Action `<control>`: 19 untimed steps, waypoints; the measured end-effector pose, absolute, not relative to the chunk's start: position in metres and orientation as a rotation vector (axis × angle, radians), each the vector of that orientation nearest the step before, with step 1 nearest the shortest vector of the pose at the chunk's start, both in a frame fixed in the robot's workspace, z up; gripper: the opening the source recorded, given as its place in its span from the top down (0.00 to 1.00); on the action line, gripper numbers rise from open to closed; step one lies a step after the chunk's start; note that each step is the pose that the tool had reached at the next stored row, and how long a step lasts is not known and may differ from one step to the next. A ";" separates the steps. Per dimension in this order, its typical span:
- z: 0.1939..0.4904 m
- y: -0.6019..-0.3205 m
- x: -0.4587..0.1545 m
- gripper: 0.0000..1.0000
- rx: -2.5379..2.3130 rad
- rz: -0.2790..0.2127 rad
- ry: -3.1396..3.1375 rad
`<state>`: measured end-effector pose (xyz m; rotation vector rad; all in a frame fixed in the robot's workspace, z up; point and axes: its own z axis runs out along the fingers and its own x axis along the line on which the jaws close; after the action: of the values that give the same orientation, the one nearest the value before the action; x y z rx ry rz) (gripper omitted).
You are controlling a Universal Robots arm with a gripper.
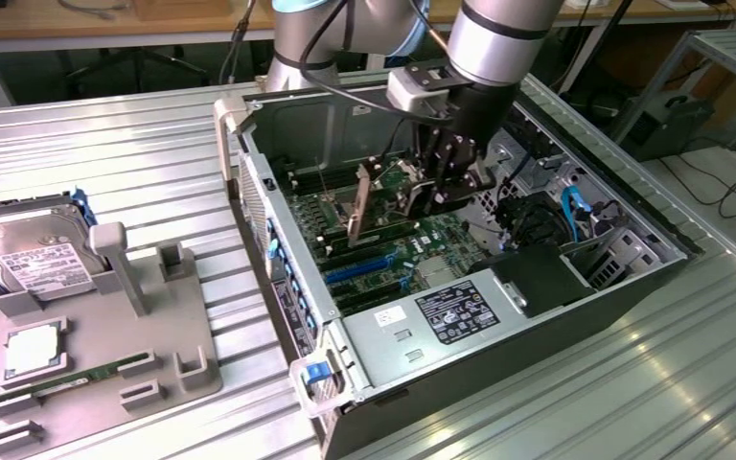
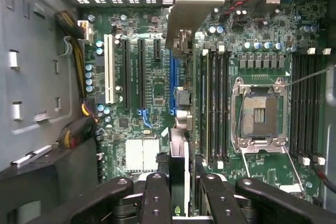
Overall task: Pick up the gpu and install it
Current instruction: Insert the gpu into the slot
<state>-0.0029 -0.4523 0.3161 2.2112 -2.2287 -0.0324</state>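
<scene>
Item: gpu [image 1: 357,203]. Location: inside open case [image 1: 624,278], edge-on, upright above board [image 2: 152,93], bracket end toward rear wall.

Jaws [image 1: 439,196]: clamped on gpu top edge; in wrist view card [image 2: 178,169] runs between fingers [image 2: 157,198] toward blue slot [image 2: 172,85].

Table [image 1: 112,144]: holder [image 1: 100,374] with drive [image 1: 30,254] and memory stick [image 1: 74,376], untouched.

Risks, judged:
- card edge off slot line; pressing then bends contacts or flexes board.
- bracket catches rear wall; card tilts in grip.
- thin-edge grip slips under seating load.
- neighbouring memory slots [image 2: 212,103] close; fingers may strike them.
</scene>
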 end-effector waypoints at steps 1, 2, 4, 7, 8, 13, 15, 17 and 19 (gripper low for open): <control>0.315 -0.452 -0.003 0.73 2.205 -0.031 -2.236; 0.314 -0.452 -0.003 0.73 2.201 -0.029 -2.242; 0.312 -0.452 -0.004 0.73 2.200 -0.025 -2.246; 0.307 -0.452 -0.005 0.73 2.201 -0.025 -2.247; 0.305 -0.452 -0.005 0.73 2.202 -0.027 -2.247; 0.300 -0.452 -0.016 0.73 2.203 -0.027 -2.247; 0.298 -0.452 -0.018 0.73 2.202 -0.027 -2.247; 0.296 -0.452 -0.018 0.73 2.203 -0.027 -2.247; 0.294 -0.452 -0.018 0.73 2.202 -0.027 -2.247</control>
<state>-0.0184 -0.4516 0.2944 2.2024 -2.2470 -0.0271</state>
